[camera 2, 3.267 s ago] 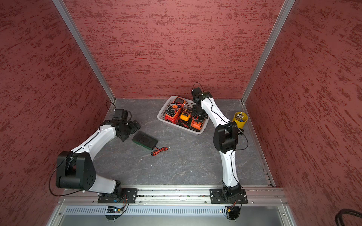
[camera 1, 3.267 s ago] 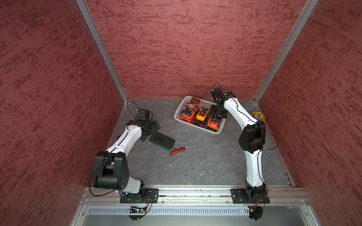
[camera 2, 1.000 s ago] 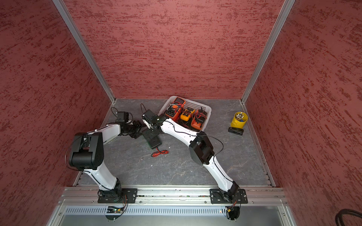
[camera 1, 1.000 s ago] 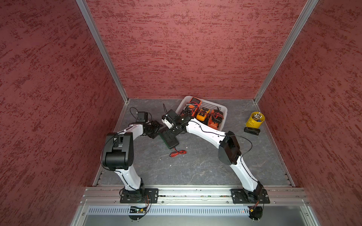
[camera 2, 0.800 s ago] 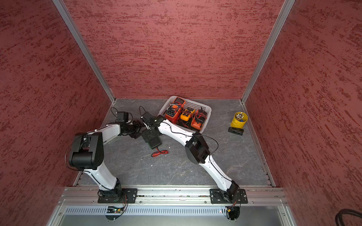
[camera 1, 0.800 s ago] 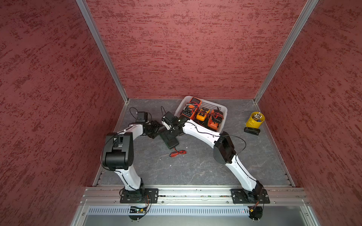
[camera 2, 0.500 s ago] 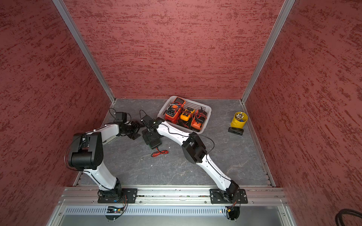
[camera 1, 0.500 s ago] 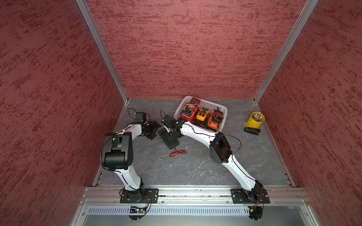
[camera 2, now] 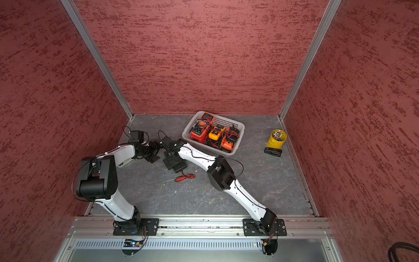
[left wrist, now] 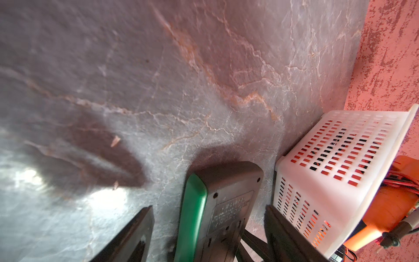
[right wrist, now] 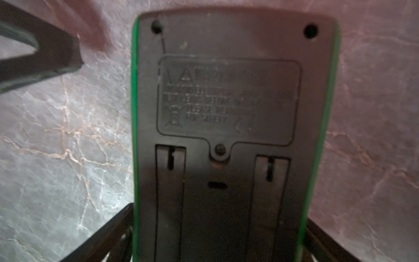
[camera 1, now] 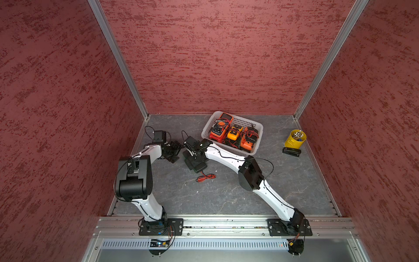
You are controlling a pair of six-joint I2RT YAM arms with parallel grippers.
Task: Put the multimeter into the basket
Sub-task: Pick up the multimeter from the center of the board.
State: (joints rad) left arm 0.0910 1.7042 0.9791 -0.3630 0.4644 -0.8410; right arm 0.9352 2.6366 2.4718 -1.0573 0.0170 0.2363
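The multimeter (camera 1: 196, 163) lies face down on the table (camera 1: 226, 192), left of centre in both top views, outside the basket (camera 1: 244, 122). The right hand (camera 1: 191, 153) straddles it, spread wide; left hand (camera 1: 174, 151) open alongside

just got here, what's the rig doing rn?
The right hand is down over the green-edged multimeter, which lies back-up on the table beside the basket. Its jaws are open and straddle the case, with no grip yet. The left hand sits open next to the multimeter and appears clear of it. Three orange meters are already in the basket.
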